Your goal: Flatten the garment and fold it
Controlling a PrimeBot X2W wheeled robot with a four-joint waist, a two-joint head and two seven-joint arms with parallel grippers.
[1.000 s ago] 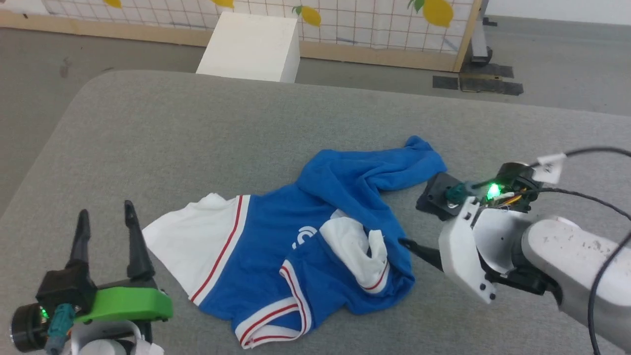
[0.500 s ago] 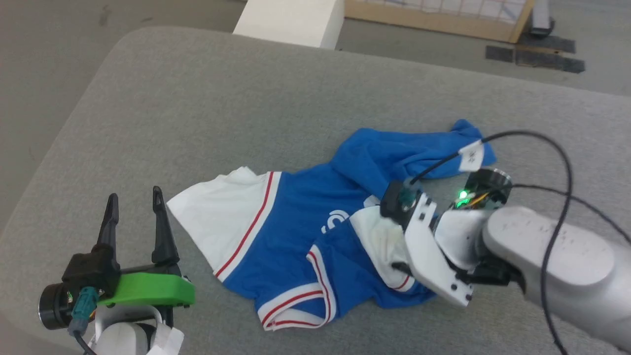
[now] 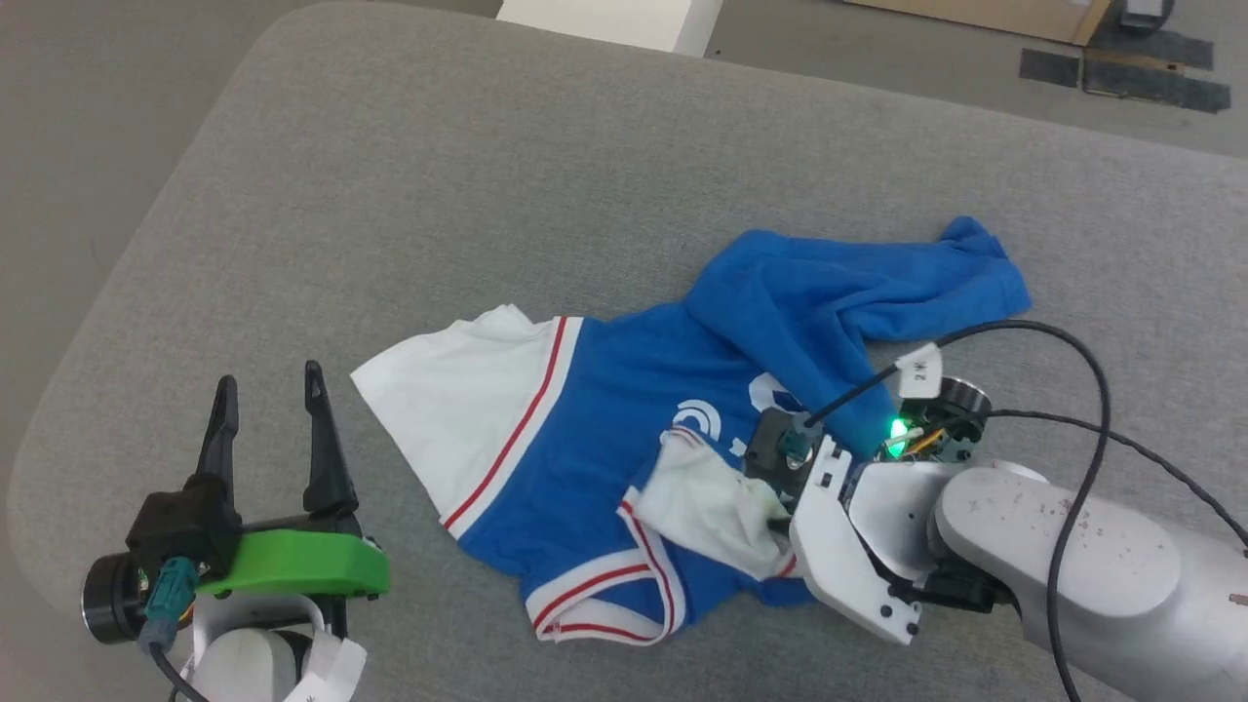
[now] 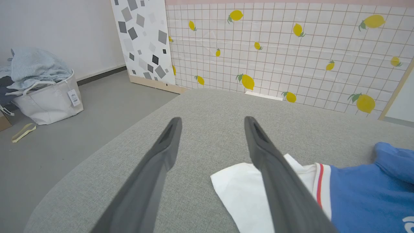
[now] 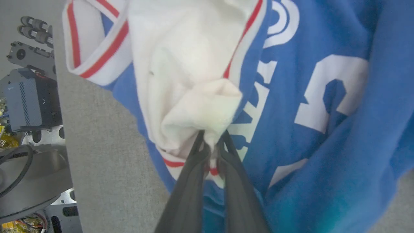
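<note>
Pinching only a thin white tuck of the garment, the right gripper looked likely to slip if pulled; the left gripper gaped wide.

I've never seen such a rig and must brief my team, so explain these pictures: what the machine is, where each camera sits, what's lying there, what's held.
This is a wheeled robot with two arms, each ending in two long dark jaws. One picture comes from a camera on its head, looking down at a grey padded surface. On it lies a crumpled garment: a blue T-shirt with white, red-edged sleeves. The other two come from wrist cameras, each looking along that arm's own jaws. The left arm's jaws stand wide open above the surface, holding nothing. The right arm's jaws are pinched shut on a bunched white sleeve of the garment. The lemon-print screen and laundry basket are just background.
</note>
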